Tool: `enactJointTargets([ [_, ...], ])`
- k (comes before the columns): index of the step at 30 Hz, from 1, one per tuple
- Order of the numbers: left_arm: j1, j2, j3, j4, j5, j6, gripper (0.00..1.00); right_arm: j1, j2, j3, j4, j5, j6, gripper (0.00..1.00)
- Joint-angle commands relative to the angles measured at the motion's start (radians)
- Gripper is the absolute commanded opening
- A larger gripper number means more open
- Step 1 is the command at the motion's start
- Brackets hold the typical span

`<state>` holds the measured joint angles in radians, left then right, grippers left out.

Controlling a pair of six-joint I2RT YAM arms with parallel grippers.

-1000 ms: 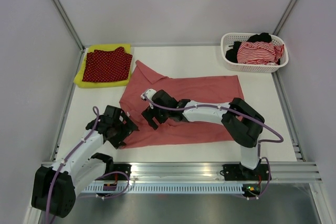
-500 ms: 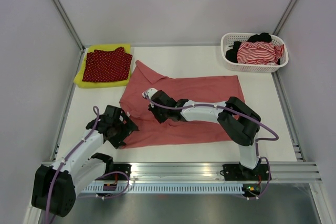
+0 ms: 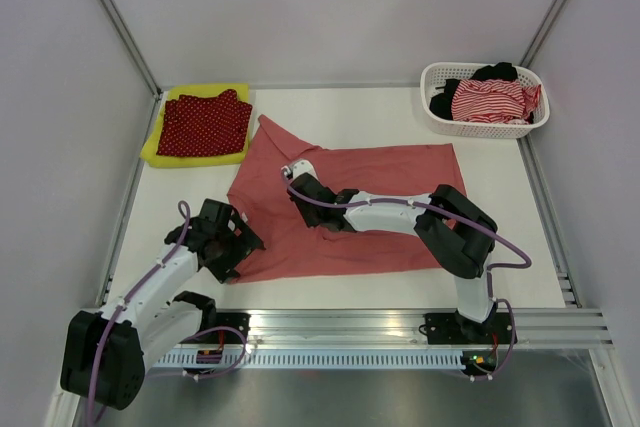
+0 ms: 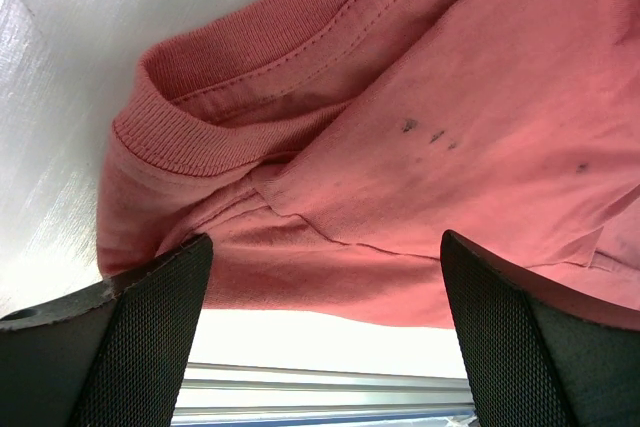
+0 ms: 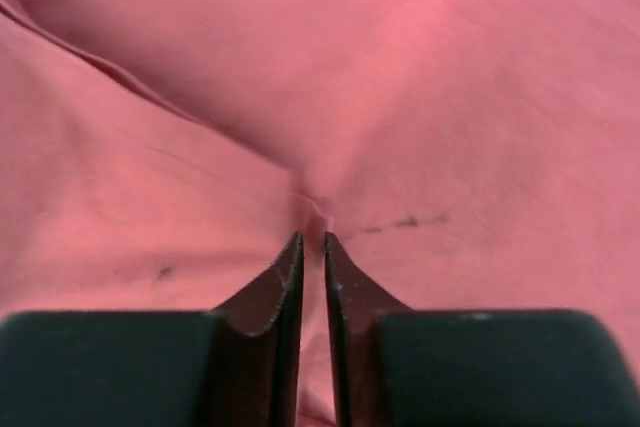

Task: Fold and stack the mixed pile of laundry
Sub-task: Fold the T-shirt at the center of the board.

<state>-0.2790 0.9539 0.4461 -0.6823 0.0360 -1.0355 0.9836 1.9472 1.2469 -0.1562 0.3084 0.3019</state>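
Your right gripper (image 5: pixel 311 243) pinched a fold of the polo (image 3: pixel 400 172), which lay flat on the table (image 3: pixel 330 117), long axis left-right, collar far-left. Your left gripper (image 4: pixel 320 247) stood wide open over its collar.

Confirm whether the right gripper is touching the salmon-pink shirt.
Touching. The right wrist view shows the right gripper closed on a pinch of the salmon-pink shirt, with the cloth puckering up between its tips.
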Motion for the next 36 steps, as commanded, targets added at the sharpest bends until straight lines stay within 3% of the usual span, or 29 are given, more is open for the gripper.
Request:
enactJointTargets([
  [1, -0.003, 0.017, -0.001, -0.06, -0.016, 0.048, 1.0, -0.006, -0.047, 0.023, -0.046, 0.145, 0.089, 0.21],
  [6, -0.003, 0.02, 0.002, -0.065, -0.015, 0.046, 1.0, -0.008, -0.048, 0.039, -0.118, 0.248, 0.152, 0.44],
  [8, -0.003, 0.022, 0.005, -0.066, -0.013, 0.048, 1.0, -0.01, -0.063, 0.029, -0.121, 0.271, 0.163, 0.45],
  [16, -0.003, 0.02, 0.006, -0.071, -0.013, 0.046, 1.0, -0.033, -0.077, 0.003, -0.005, 0.008, 0.121, 0.48],
  [25, -0.003, 0.016, 0.006, -0.069, -0.013, 0.045, 1.0, -0.054, 0.009, 0.04, -0.026, -0.005, 0.146, 0.36],
  [30, -0.003, 0.019, 0.006, -0.071, -0.012, 0.046, 1.0, -0.056, 0.027, 0.042, -0.014, -0.067, 0.143, 0.35],
  [36, -0.003, 0.017, 0.006, -0.068, -0.016, 0.045, 1.0, -0.054, 0.026, 0.026, -0.014, -0.043, 0.161, 0.05],
])
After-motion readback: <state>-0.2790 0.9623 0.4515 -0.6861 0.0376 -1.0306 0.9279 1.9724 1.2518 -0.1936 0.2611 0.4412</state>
